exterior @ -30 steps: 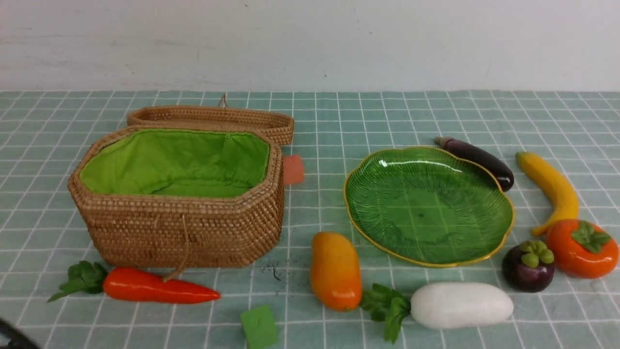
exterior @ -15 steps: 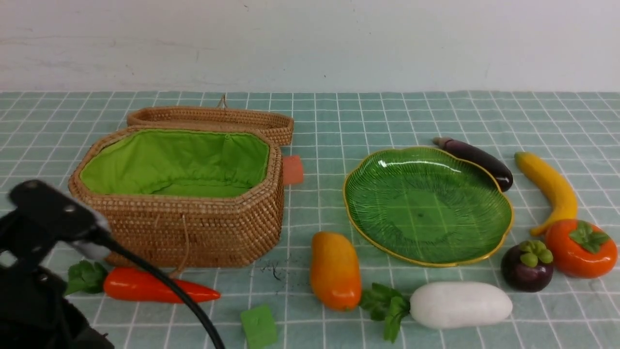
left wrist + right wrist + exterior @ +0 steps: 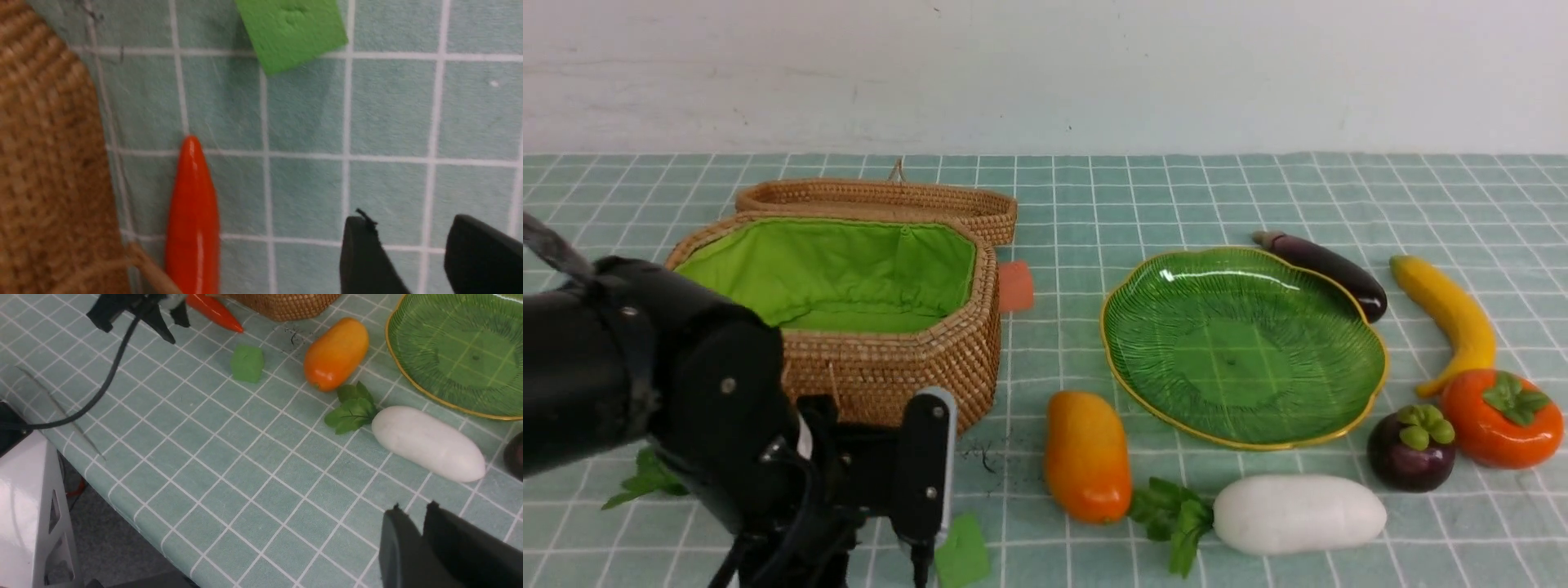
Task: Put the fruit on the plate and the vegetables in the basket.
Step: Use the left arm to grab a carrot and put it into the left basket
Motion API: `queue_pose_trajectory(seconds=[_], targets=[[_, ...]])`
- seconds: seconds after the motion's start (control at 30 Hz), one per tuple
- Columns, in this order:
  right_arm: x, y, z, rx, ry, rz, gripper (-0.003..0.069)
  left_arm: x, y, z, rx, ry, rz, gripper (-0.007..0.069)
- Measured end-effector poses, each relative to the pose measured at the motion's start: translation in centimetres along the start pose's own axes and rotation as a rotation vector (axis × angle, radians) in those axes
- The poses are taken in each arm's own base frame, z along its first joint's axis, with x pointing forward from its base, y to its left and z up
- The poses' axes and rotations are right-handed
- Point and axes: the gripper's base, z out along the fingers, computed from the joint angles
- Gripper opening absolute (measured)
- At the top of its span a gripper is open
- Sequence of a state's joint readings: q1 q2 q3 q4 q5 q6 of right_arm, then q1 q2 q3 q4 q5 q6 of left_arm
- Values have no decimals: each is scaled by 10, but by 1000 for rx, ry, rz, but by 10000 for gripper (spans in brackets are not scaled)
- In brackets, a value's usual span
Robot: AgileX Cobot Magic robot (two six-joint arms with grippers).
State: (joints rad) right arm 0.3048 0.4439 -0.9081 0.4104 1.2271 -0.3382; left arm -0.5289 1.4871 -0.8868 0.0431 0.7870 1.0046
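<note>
The open wicker basket (image 3: 931,359) stands at the left and the green plate (image 3: 1241,343) at the right, both empty. The mango (image 3: 1088,455) and radish (image 3: 1298,513) lie in front of the plate. The eggplant (image 3: 1327,269), banana (image 3: 1450,314), persimmon (image 3: 1499,420) and mangosteen (image 3: 1411,449) lie to its right. The carrot (image 3: 192,212) lies in front of the basket, mostly hidden by my left arm in the front view. My left gripper (image 3: 410,220) is open and empty, above the cloth beside the carrot's tip. My right gripper (image 3: 413,506) is shut and empty, near the table's front edge, short of the radish (image 3: 427,443).
A small green cube (image 3: 964,551) lies near the front edge, close to my left gripper. A small orange-red cube (image 3: 1016,286) sits behind the basket's right side. The basket's lid (image 3: 882,196) lies open at the back. A white stand (image 3: 28,506) is below the table edge.
My left arm has come in from the lower left and moved right, over the carrot, and now hides most of it in the front view. No object has moved.
</note>
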Motion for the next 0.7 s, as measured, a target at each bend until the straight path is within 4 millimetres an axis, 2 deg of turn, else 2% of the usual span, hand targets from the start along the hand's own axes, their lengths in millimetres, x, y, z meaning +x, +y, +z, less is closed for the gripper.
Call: queue_pose_trajectory(seconds=[0.03,0.13,0.5,0.7], targets=[[0,0,0,-1,1,0,97,-1,4,7,-23,13,35,347],[0,0,0,-2,3,0,98,-3,13,19,-43,45,80,380],[4,1,1,-20,41,2,102,-16,47,45,-44,145,131,371],[4,1,1,-22,41,3,104,-15,52,58,-15,199,163,370]])
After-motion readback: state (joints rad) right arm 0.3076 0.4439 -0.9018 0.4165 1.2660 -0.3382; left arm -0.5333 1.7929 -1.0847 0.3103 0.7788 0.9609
